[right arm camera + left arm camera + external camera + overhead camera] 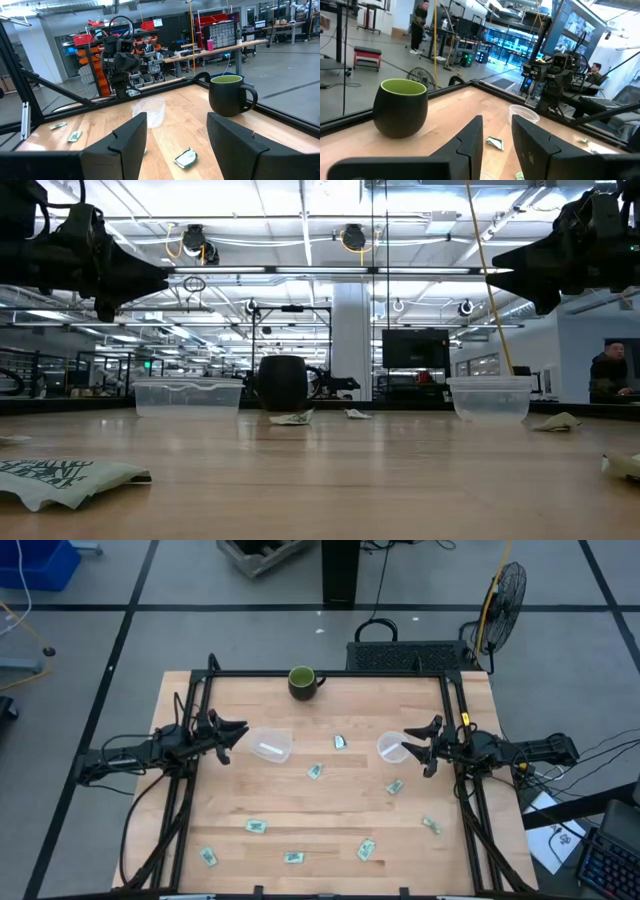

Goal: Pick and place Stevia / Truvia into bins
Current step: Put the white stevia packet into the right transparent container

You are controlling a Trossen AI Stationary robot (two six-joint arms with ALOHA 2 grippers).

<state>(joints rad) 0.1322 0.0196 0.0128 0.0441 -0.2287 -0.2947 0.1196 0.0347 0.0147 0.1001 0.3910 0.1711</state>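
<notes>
Several small pale green and white sachets lie flat and scattered on the wooden table, among them one (pixel 340 742) between the bins, one (pixel 316 771), one (pixel 394 786) and one (pixel 256 826). The clear rounded-square tub (pixel 268 745) stands just in front of my left gripper (pixel 236 740), which is open and held above the table. The clear round cup (pixel 391 747) stands just in front of my right gripper (pixel 415 745), also open and raised. In the low view both grippers hang well above the tub (pixel 188 397) and the cup (pixel 490 397).
A dark green mug (pixel 302 681) stands near the table's far edge, between the two bins. A black metal frame (pixel 330 674) runs along the table's far, left and right edges. More sachets lie toward the near edge (pixel 293 858), (pixel 366 849). People (pixel 418 25) show in the room beyond.
</notes>
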